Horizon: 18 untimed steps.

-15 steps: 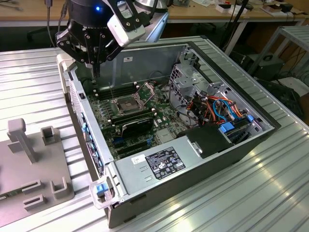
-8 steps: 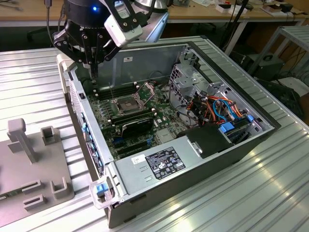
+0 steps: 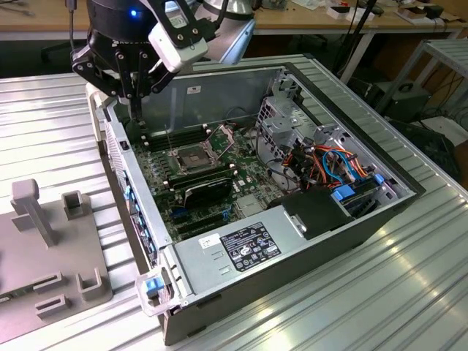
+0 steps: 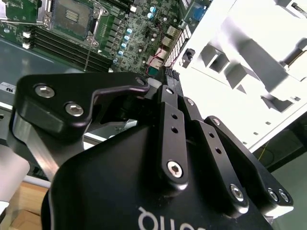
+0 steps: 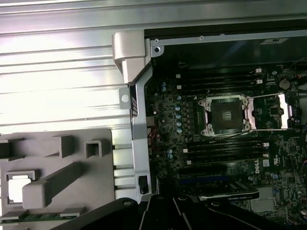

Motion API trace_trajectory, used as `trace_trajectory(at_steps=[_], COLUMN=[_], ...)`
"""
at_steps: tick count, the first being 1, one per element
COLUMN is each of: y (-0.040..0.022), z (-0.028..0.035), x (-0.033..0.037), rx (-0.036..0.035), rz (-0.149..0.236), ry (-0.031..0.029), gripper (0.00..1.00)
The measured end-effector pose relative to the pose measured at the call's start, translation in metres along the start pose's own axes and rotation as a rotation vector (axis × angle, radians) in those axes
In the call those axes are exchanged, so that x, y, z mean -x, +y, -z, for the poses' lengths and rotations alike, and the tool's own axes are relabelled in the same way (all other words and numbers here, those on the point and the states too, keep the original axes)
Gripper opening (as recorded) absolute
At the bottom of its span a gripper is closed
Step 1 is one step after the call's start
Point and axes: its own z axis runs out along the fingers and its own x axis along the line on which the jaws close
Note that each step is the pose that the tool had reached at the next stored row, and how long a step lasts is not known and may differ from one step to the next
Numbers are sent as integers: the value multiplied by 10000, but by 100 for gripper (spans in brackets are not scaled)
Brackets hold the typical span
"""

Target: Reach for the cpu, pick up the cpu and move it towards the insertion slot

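Pickup not begun: cpu lies in its grey holder on the worktop beside the case; pincer hangs above the case corner, clenched shut; insertion slot stands empty.

A robotics lab or electronics workshop is indicated in the exterior view. Below the gripper, an opened computer case is laid on a ribbed aluminium table, with a grey parts fixture set beside it. Beyond the gripper, wooden benches hung with cables and a metal rack are seen.
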Motion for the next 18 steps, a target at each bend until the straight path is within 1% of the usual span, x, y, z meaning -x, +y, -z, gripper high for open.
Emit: trace_trajectory(at_steps=[7,12,18], y=[-6,-11,-14], z=[1,3,3], x=[-70,-141,-187], rx=[-1,-1,-1], rz=[0,0,-1], ry=[1,2,4], gripper=[11,11,11])
